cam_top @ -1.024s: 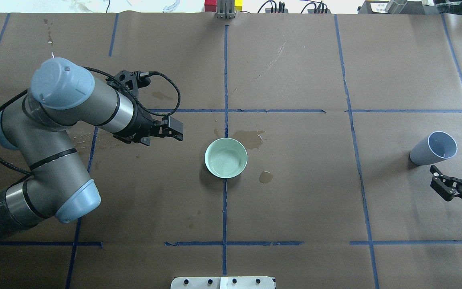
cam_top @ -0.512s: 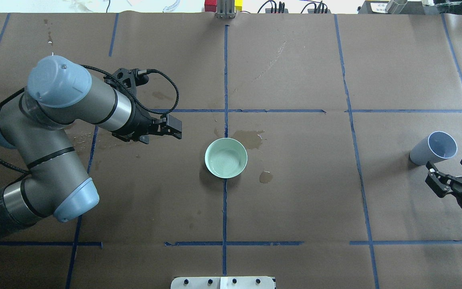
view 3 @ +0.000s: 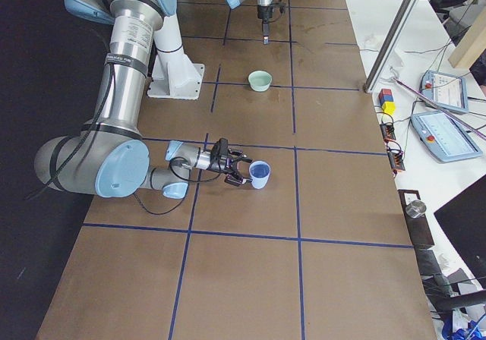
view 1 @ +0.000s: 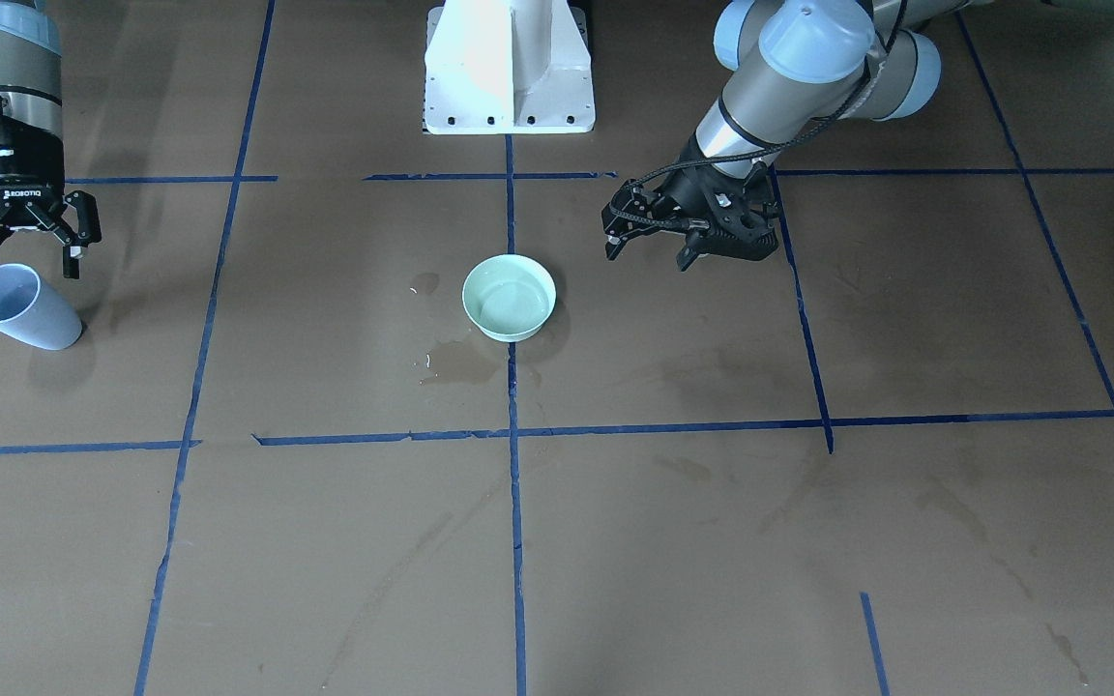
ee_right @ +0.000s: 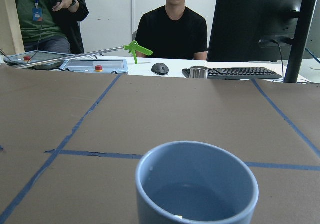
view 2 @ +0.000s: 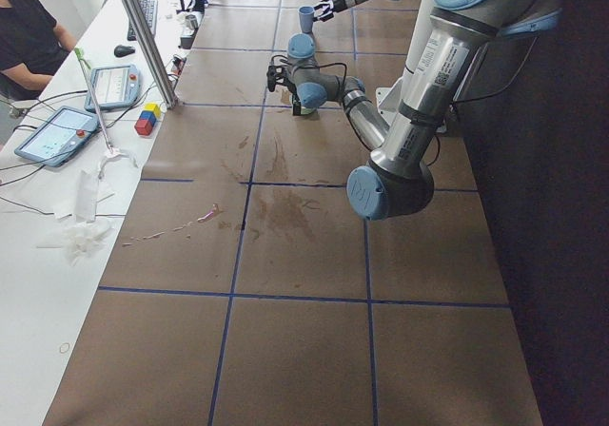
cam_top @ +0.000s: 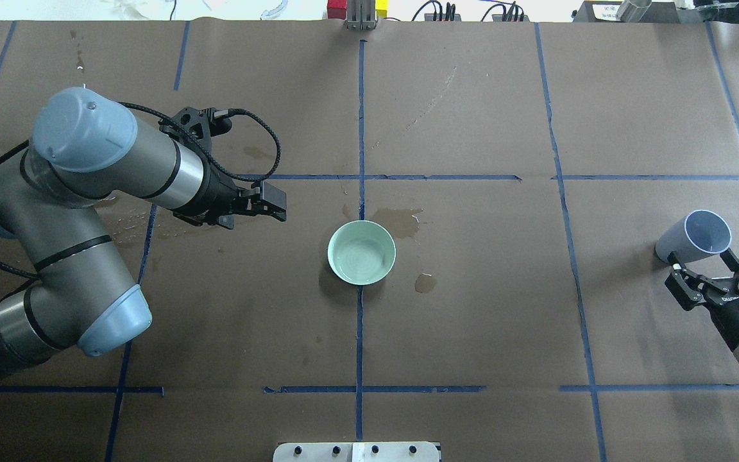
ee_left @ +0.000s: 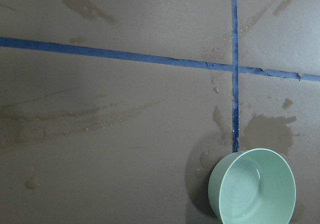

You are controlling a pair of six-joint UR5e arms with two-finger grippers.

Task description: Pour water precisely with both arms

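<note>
A pale green bowl (cam_top: 362,253) sits at the table's centre with a little clear water (ee_left: 250,189) in it. A grey-blue cup (cam_top: 695,236) stands at the robot's far right, and the right wrist view shows water (ee_right: 192,199) in its bottom. My right gripper (cam_top: 700,262) is open, its fingertips (view 1: 69,263) right at the cup's near side, not touching it. In the exterior right view it (view 3: 243,170) is level with the cup (view 3: 260,174). My left gripper (view 1: 646,253) hangs open and empty, left of the bowl (view 1: 509,297).
Brown wet stains (cam_top: 400,221) lie beside the bowl on the brown paper with blue tape lines. The white pedestal (view 1: 509,68) stands at the robot's side. Beyond the table's far edge is a desk (ee_right: 225,69) with a keyboard, tablets and two people.
My right gripper has moved forward and inward to the cup, staying open. My left arm has drawn back slightly, away from the bowl.
</note>
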